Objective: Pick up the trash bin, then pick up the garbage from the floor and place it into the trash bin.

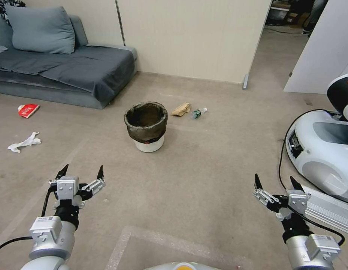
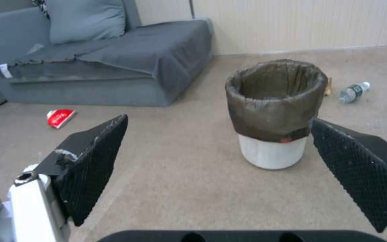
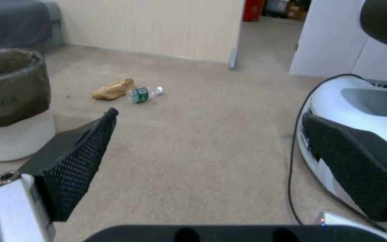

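Observation:
The trash bin (image 1: 146,127) (image 2: 273,112) (image 3: 10,104), a white bucket with a dark liner over its rim, stands upright on the carpet ahead of me. Just behind it lie a brown paper bag (image 1: 181,109) (image 3: 112,89) and a green-labelled clear bottle (image 1: 197,112) (image 2: 353,92) (image 3: 142,94). A red wrapper (image 1: 28,110) (image 2: 60,118) and a crumpled white tissue (image 1: 24,142) lie far left near the sofa. My left gripper (image 1: 82,171) (image 2: 218,129) hovers open, well short of the bin. At the lower right my right gripper (image 1: 275,181) (image 3: 209,127) is open too, holding nothing.
A grey sofa (image 1: 61,67) with a cushion fills the back left. A beige partition wall (image 1: 188,37) stands behind the bin, with a doorway to its right. A white robot base (image 1: 323,153) with a black cable sits close on my right.

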